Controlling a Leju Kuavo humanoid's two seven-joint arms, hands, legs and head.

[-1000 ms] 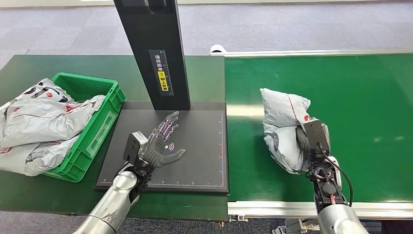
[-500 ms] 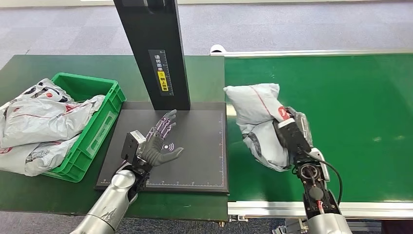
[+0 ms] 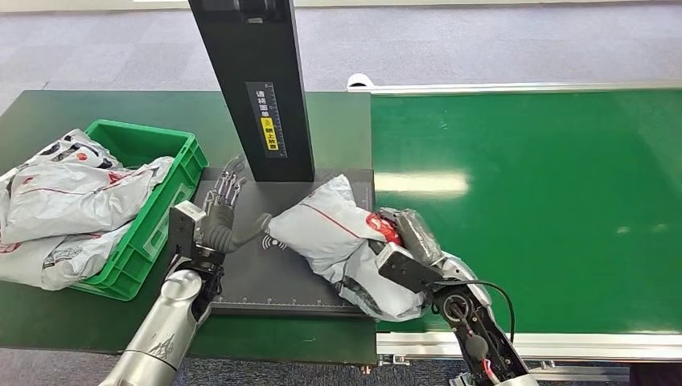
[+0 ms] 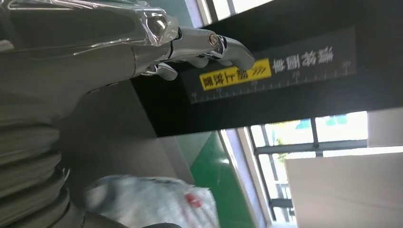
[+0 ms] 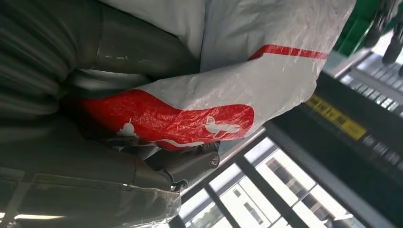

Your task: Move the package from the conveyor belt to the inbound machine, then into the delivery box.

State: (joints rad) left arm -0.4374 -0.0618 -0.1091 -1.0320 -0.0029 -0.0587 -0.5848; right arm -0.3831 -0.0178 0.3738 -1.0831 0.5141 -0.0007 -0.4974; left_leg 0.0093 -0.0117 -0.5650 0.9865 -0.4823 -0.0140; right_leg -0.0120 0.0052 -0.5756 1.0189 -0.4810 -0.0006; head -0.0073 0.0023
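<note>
The package [image 3: 338,233] is a soft, crumpled grey-white plastic mailer bag with a thin red stripe across it and a red printed patch at the end nearest the right hand [image 3: 406,249]; it is held just above the black platform [image 3: 265,277] of the inbound machine, its near right corner hanging over the platform's edge toward the conveyor belt [image 3: 547,201]; in the right wrist view the red patch [image 5: 166,121] sits tight against the hand, and the fingers [image 5: 190,164] are wrapped around the bag, holding it; the left hand [image 3: 217,221] is up at the platform's left side, its fingers [image 3: 229,181] spread and raised, thumb stretched toward the bag's near tip, nothing in it; whether the thumb touches the bag I cannot tell; the machine's black column [image 3: 257,80], with its yellow label [image 3: 271,129] and ruler strip, stands right behind the bag, closing that side; the strip of platform between left hand and bag is bare; the belt to the right is one wide green surface, edged by a metal rail [image 3: 515,342] at the near side; the green crate [image 3: 157,209] sits on the dark green tabletop [image 3: 48,108] just left of the platform, heaped with similar grey bags [image 3: 72,193] that spill over its left rim; count: one package in hand, one crate, a pile I cannot number.
</note>
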